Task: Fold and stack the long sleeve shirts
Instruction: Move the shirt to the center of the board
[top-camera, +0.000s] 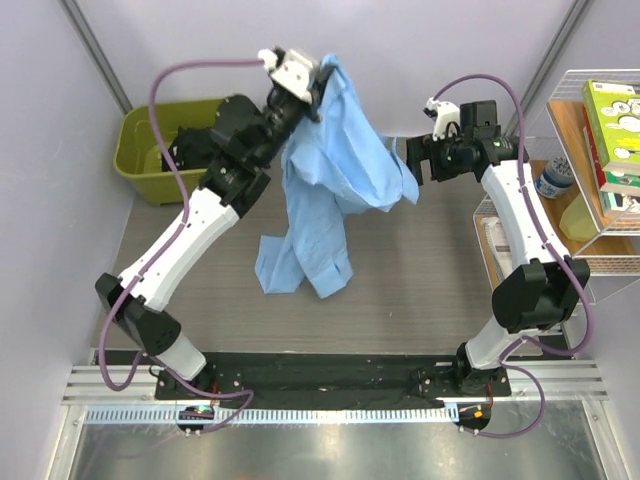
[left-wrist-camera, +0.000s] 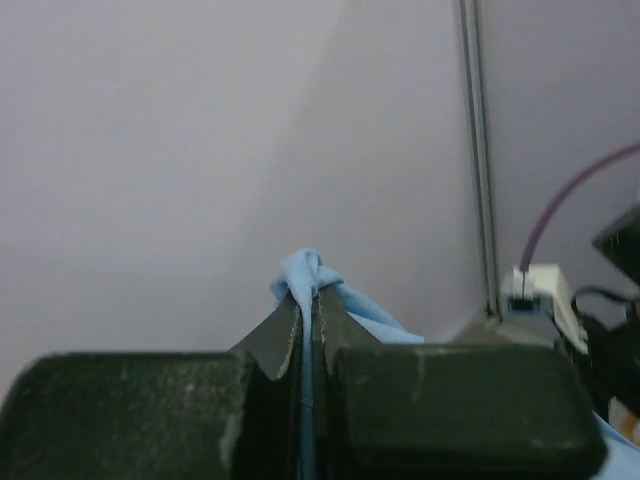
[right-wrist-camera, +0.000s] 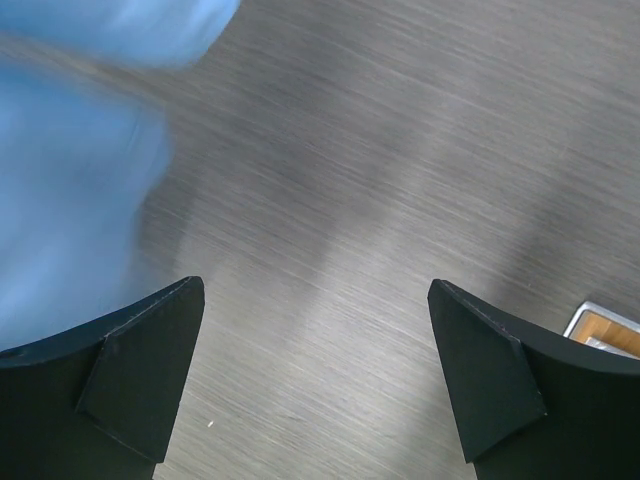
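Note:
A light blue long sleeve shirt (top-camera: 335, 175) hangs from my left gripper (top-camera: 322, 82), raised high at the back of the table, its lower end bunched on the tabletop. In the left wrist view the left gripper (left-wrist-camera: 311, 300) is shut on a pinch of the blue cloth (left-wrist-camera: 305, 272). My right gripper (top-camera: 418, 160) is open and empty just right of the hanging shirt. In the right wrist view the right gripper (right-wrist-camera: 318, 300) is spread wide above the grey table, with blurred blue cloth (right-wrist-camera: 70, 190) at the left.
A green bin (top-camera: 140, 160) holding dark cloth stands at the back left. A wire rack (top-camera: 600, 240) with boxes and a bottle stands at the right edge. The grey tabletop (top-camera: 420, 290) lies below.

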